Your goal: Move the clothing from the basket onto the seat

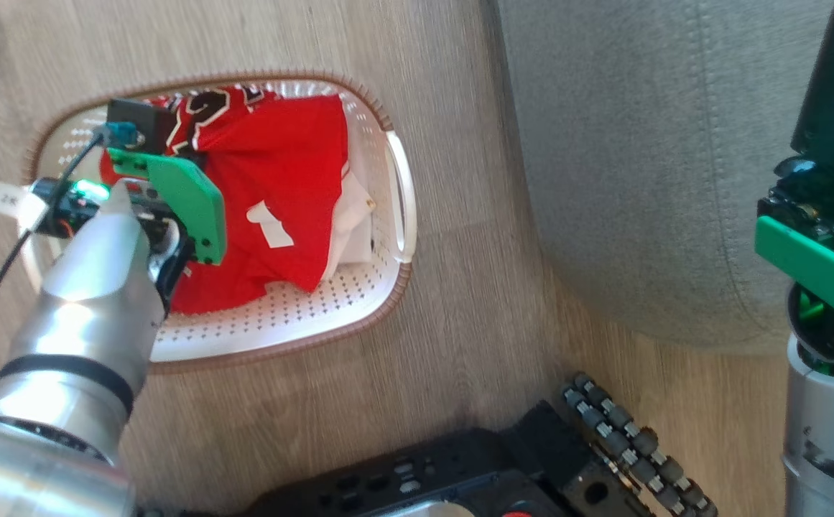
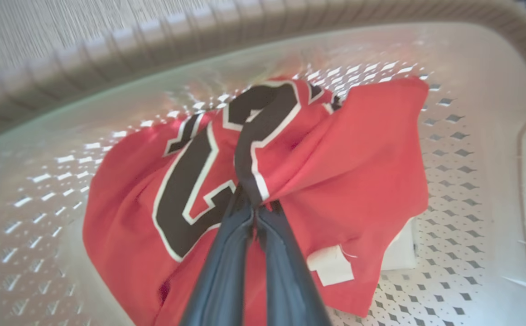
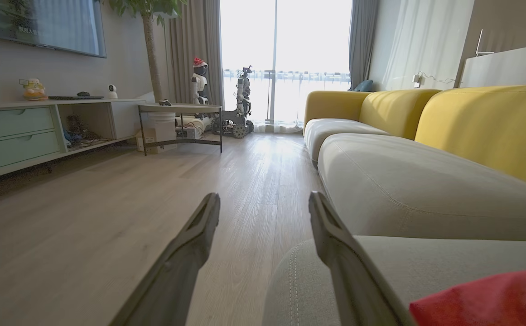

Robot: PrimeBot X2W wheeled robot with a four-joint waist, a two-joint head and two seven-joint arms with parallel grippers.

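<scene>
Head camera is looking steeply down on the basket (image 1: 302, 316), seat (image 1: 639, 179) just beside it. Left wrist camera is peering close inside that basket, sharing it. Right wrist camera is running low and level along the seat beside the basket.

basket (image 1: 302, 319): white, brown rim, upright | clothing (image 1: 287, 172): red jersey crumpled inside | seat (image 1: 639, 143): grey, near basket

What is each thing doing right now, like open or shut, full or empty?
left gripper: shut on the jersey.
right gripper: open, holding nothing.
jersey: crumpled in the basket, pinched.
basket: on the floor, not empty.
seat: red cloth lying on it.
</scene>
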